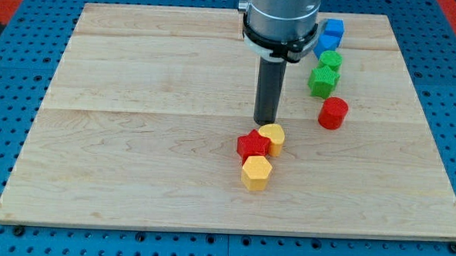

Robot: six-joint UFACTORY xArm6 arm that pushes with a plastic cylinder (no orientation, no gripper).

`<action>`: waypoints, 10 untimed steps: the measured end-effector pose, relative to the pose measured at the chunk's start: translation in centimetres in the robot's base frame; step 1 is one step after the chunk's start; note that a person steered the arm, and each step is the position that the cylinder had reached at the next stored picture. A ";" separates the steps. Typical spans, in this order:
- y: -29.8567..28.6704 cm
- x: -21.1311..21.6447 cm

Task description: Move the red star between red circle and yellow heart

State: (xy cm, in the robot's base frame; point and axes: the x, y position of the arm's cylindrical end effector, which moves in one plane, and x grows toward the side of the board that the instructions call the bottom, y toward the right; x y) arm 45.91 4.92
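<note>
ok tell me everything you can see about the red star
The red star is a small, chunky block with a ridged, plastic-looking surface, lying flat on the wooden board slightly below centre. Its points are blunt and rounded. It sits pressed against the yellow heart on the view's right and touches the yellow hexagon just below it. My tip stands just above it in the view, close but apparently not touching. The red circle lies well off to its upper right.

Yellow hexagon (pixel 256 172) lower down — green (pixel 323 80) and blue blocks (pixel 333 29) upper right.
</note>
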 end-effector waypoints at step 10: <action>-9.5 8.2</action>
State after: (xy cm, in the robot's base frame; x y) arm 54.13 -4.57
